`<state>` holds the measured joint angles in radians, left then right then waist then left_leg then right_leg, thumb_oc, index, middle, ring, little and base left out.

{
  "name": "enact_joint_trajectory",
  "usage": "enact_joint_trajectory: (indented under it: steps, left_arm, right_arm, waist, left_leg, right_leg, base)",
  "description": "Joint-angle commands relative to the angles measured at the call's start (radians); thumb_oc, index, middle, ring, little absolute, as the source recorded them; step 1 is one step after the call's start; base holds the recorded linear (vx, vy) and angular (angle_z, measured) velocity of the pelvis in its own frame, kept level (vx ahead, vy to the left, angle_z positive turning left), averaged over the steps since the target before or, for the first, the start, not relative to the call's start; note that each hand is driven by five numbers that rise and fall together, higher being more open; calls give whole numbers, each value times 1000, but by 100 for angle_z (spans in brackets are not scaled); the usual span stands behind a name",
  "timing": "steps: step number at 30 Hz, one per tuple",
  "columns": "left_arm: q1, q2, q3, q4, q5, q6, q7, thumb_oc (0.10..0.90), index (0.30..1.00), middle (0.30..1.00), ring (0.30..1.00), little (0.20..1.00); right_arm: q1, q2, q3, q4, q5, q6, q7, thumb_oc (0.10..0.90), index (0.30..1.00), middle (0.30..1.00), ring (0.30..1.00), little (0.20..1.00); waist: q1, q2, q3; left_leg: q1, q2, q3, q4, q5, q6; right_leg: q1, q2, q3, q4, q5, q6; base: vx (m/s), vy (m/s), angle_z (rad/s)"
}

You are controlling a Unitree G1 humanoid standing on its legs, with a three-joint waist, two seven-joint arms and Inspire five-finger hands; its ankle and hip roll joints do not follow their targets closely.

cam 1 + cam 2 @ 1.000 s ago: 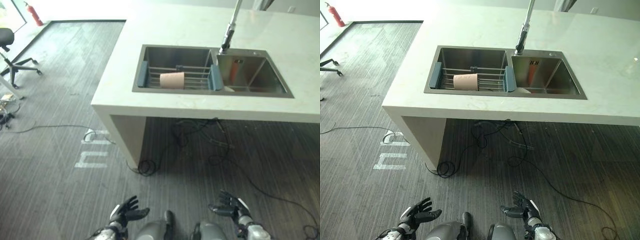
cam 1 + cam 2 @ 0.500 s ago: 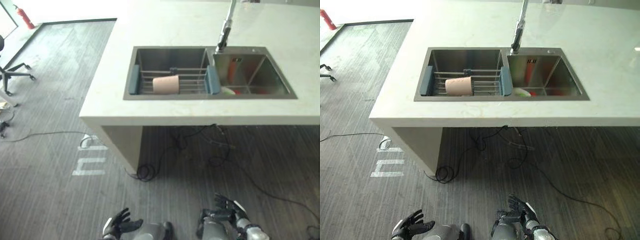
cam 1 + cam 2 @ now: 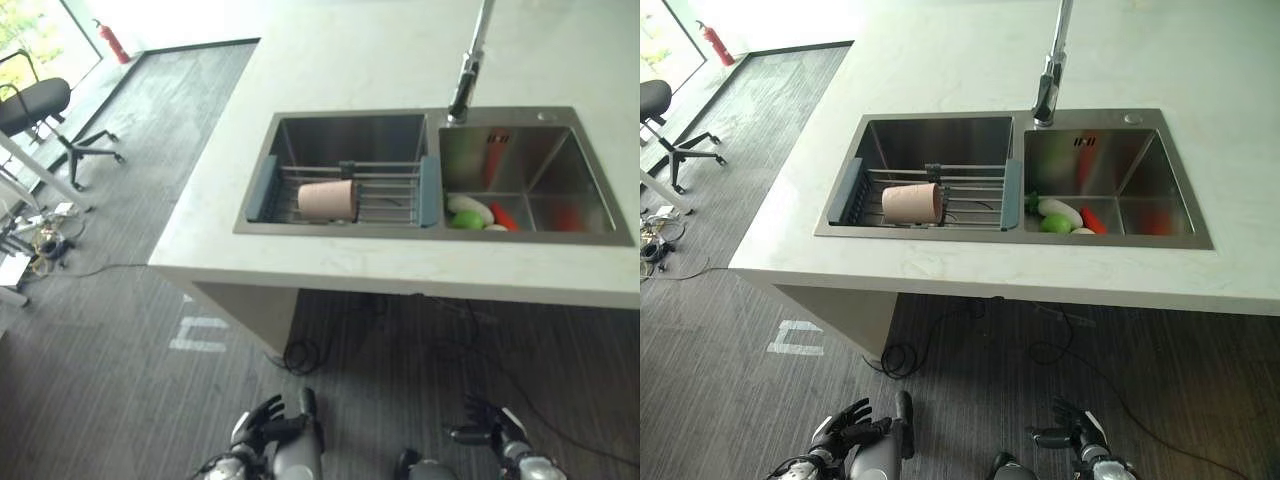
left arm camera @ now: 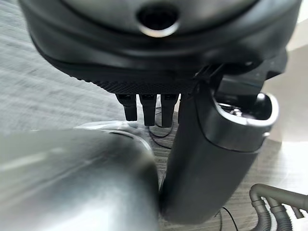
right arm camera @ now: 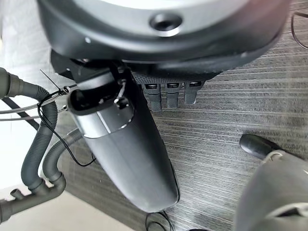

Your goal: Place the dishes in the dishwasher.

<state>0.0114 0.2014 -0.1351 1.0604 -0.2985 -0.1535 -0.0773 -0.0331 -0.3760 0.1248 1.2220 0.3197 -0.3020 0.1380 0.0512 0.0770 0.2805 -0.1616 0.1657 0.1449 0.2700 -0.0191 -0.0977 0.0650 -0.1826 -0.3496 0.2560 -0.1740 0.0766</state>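
Fingers slack and empty on left hand [image 3: 256, 427] and right hand [image 3: 492, 431]; nothing lifted yet, next reach the pink cup [image 3: 327, 199]

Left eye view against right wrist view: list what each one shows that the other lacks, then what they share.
Left eye view: the sink in the counter, a pink cup lying on its side on the rack in the left basin, green, white and red items in the right basin, the faucet, an office chair and the open left robot hand.
Right wrist view: grey drain hoses.
Both: the open right robot hand and the dark striped floor.
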Motion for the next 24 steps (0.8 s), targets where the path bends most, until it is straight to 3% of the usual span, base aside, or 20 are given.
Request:
enact_joint_trajectory:
  steps: [1, 4, 5, 7, 8, 12, 17, 24]
  left_arm:
    - [20, 49, -17, -62, 25, -42, 32, 800, 900, 900, 900, 900]
    - [12, 61, -46, -38, 49, -52, 45, 800, 900, 900, 900, 900]
    - [11, 65, -56, -33, 37, -49, 55, 800, 900, 900, 900, 900]
    - [3, 69, -62, -33, 17, -53, 68, 800, 900, 900, 900, 900]
    - [0, 70, -69, -30, 7, -64, 77, 800, 900, 900, 900, 900]
    - [-3, 61, -62, -25, -10, -50, 122, 800, 900, 900, 900, 900]
    - [28, 37, -70, -24, 12, -37, 147, 800, 900, 900, 900, 900]
    - [38, 48, -23, -28, -26, -28, 196, 800, 900, 900, 900, 900]
  right_arm:
    - [8, 6, -19, -48, 0, -60, 9, 800, 900, 900, 900, 900]
    - [1, 20, -18, -54, 63, -64, 19, 800, 900, 900, 900, 900]
    - [-6, 23, -15, -60, 48, -73, 35, 800, 900, 900, 900, 900]
    - [-14, 29, -3, -72, 23, -81, 45, 800, 900, 900, 900, 900]
    - [-18, 33, 3, -75, 16, -78, 47, 800, 900, 900, 900, 900]
    - [-9, 39, 35, -84, 1, -58, 45, 800, 900, 900, 900, 900]
    - [3, 26, 26, -79, 4, -36, 35, 800, 900, 900, 900, 900]
    - [22, 26, 5, -57, 24, -50, 42, 800, 900, 900, 900, 900]
  waist:
    - [34, 6, -24]
    - [22, 1, -12]
    - [12, 3, -7]
    - [2, -10, -1]
    - [-10, -30, 7]
    - [-1, -71, -8]
    - [-4, -59, -36]
    - [-15, -33, -43]
  left_leg:
    - [33, -53, -39, 30, -114, 55]
    - [65, -97, -56, 30, -154, 122]
    - [75, -95, -54, 30, -162, 126]
    - [80, -89, -51, 30, -169, 109]
    - [92, -102, -53, 30, -193, 111]
    - [93, -63, 21, 30, -180, 77]
    - [85, -21, 32, 30, -162, 34]
    - [79, -10, 15, 30, -159, 13]
  right_leg:
    - [2, -36, 2, 44, -18, 37]
    - [-96, -48, 69, 270, 25, 56]
    - [-129, -50, 83, 259, 53, 58]
    - [-115, -44, 77, 89, 73, 67]
    - [-153, -69, 96, 44, 142, 89]
    - [-166, -107, 68, 44, 79, 103]
    - [-151, -99, 46, 44, 44, 89]
    - [-140, -88, 51, 44, 21, 76]
  base:
    - [109, 207, -8]
    - [74, 152, -9]
    - [88, -19, -14]
    - [56, -156, 10]
    - [28, -203, 12]
    - [121, -273, 4]
    - [110, -77, -9]
    - [88, -43, 4]
